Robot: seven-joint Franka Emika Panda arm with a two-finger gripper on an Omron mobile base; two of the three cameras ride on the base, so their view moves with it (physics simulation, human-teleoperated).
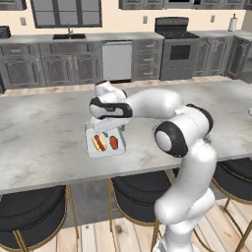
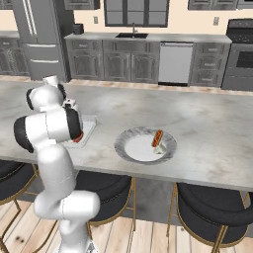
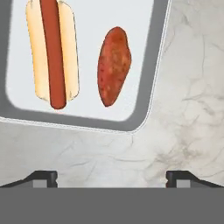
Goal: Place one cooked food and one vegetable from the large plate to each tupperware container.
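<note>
One tupperware container [image 1: 89, 147] lies on the marble island counter and holds a bun-wrapped hot dog [image 1: 99, 142] beside the reddish-orange vegetable [image 1: 113, 142]. The hand view looks down on the same container [image 3: 148, 78], with the hot dog [image 3: 52, 52] and the vegetable [image 3: 113, 65] lying apart inside it. My gripper [image 3: 111, 177] hovers just above the container's edge, open, with nothing between its fingers; it also appears from the left base as the gripper [image 1: 106, 128]. To the right sits the large plate [image 2: 123, 143], carrying a second hot dog [image 2: 157, 140].
Black round stools [image 1: 140, 194] stand under the counter's near edge. My own arm hides most of the container [image 2: 89, 126] in the right base view. Bare marble counter [image 1: 44, 133] spreads around the container and the plate.
</note>
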